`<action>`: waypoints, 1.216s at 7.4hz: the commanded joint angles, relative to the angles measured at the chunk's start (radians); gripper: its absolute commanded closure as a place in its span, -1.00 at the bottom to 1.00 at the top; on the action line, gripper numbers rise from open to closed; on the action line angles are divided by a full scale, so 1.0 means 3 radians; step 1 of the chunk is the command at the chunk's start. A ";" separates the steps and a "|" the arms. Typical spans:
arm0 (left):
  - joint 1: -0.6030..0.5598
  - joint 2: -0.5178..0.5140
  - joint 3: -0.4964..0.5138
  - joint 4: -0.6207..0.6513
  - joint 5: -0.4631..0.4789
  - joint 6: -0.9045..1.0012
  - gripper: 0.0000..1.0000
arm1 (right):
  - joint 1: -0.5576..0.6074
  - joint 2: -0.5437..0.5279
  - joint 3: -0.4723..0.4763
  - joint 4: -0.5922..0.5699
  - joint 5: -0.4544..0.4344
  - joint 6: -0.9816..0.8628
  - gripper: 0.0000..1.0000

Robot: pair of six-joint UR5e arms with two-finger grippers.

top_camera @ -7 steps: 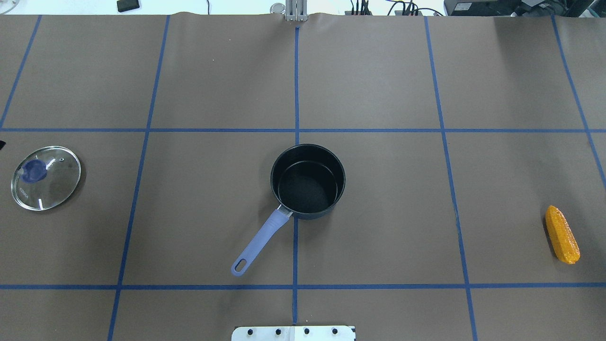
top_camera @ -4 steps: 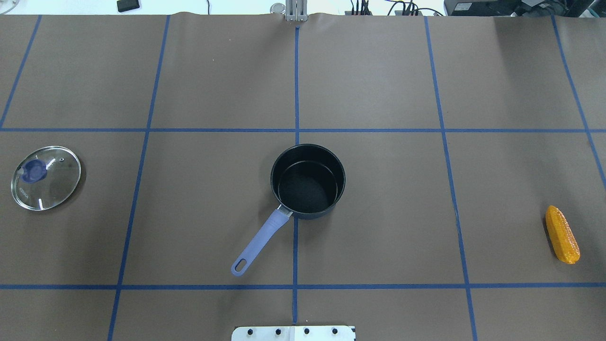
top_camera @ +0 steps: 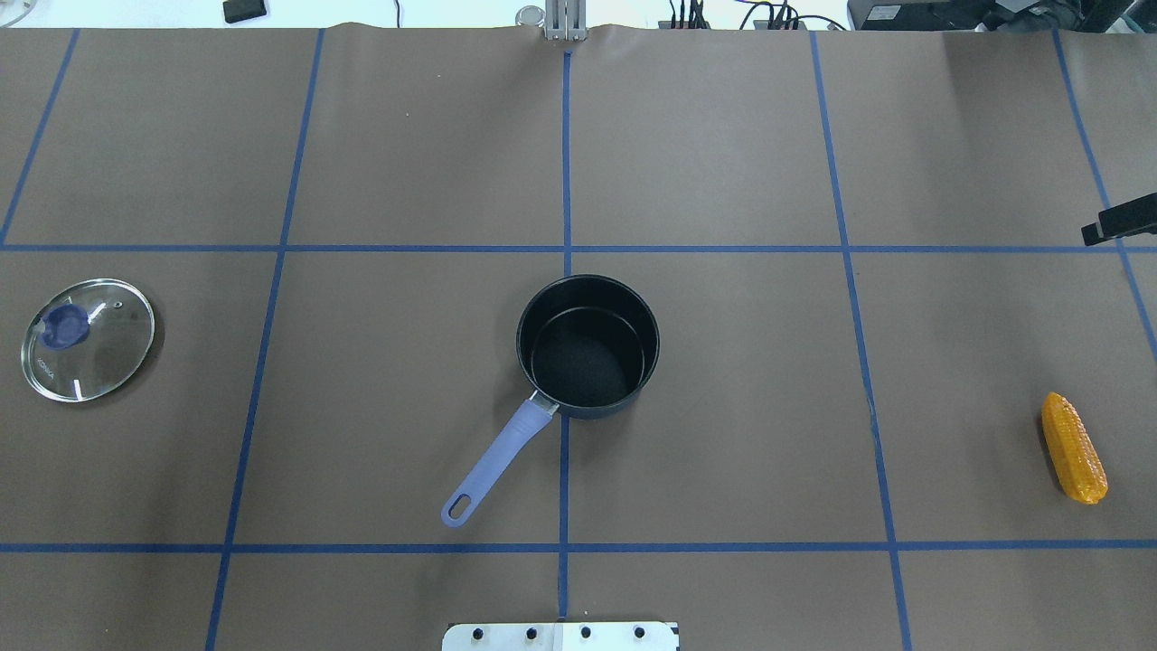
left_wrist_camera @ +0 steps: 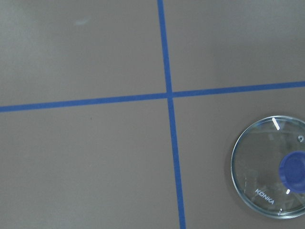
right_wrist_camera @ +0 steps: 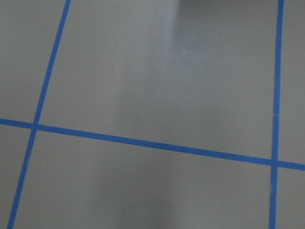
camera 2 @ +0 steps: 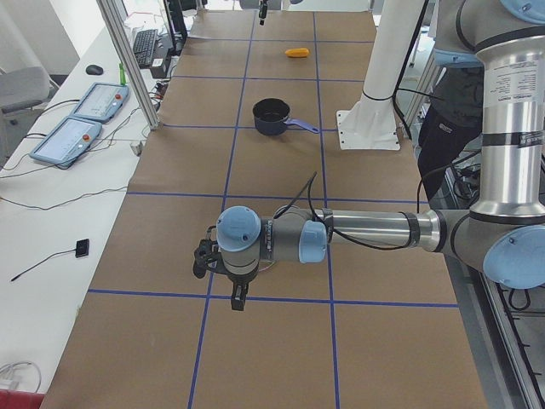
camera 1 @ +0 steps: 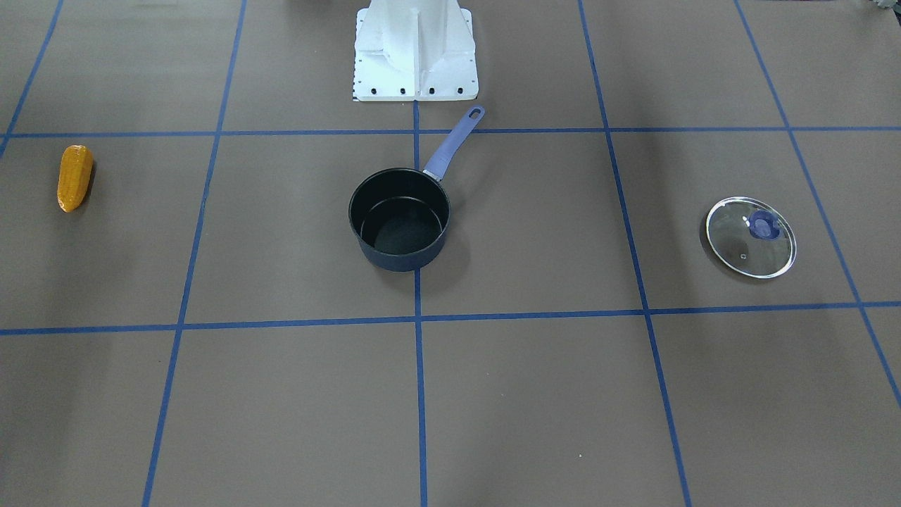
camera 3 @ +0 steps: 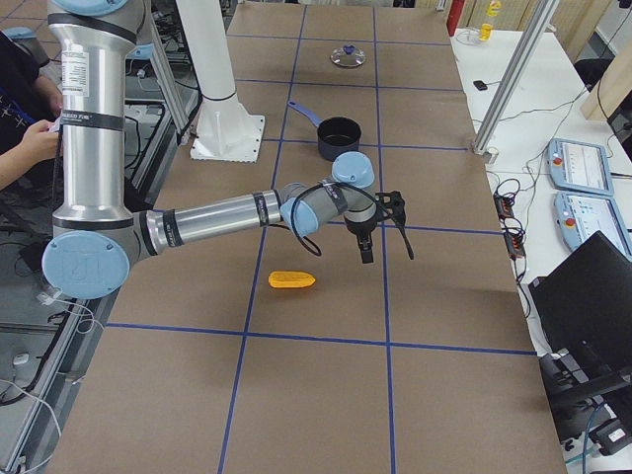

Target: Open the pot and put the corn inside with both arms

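The dark pot [top_camera: 587, 362] with a blue-purple handle [top_camera: 495, 463] stands open and empty at the table's middle. Its glass lid [top_camera: 88, 339] with a blue knob lies flat far to the left, also in the left wrist view [left_wrist_camera: 267, 171]. The orange-yellow corn [top_camera: 1073, 448] lies at the far right. My left gripper [camera 2: 237, 294] hangs over the table's left end, beyond the lid; I cannot tell its state. My right gripper [camera 3: 363, 247] hovers beyond the corn [camera 3: 292, 280]; only a black sliver of it shows at the overhead view's right edge [top_camera: 1121, 221]. Its state is unclear.
The white base mount [top_camera: 560, 636] sits at the near edge, close to the pot handle's tip. Brown paper with blue tape grid lines covers the table. Control pendants [camera 2: 94, 111] and cables lie on a side bench past the far edge.
A black part of my right gripper has come into the overhead view at the right edge. A small black bit at the left edge has gone. Pot, lid and corn have not moved.
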 commanded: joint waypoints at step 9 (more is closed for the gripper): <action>0.0004 0.0021 -0.0079 -0.0011 -0.0053 0.0004 -0.96 | -0.2068 -0.1398 -0.0021 0.1900 -0.1810 0.1653 -0.99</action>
